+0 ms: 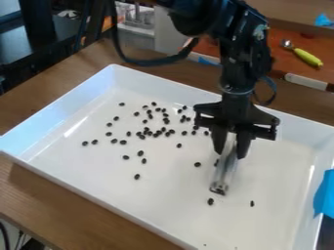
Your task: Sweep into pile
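Dozens of small, dark, oval beans (140, 153) lie scattered in a glossy white tray (78, 181), thickest between its middle and far-left corner. Right of that cluster, the black gripper (231, 150) has its fingers slightly parted, pinching a slender, see-through tool (226, 168) that slants down toward the tray's floor. Smooth blue material (324, 195) sits over the tray's right edge.
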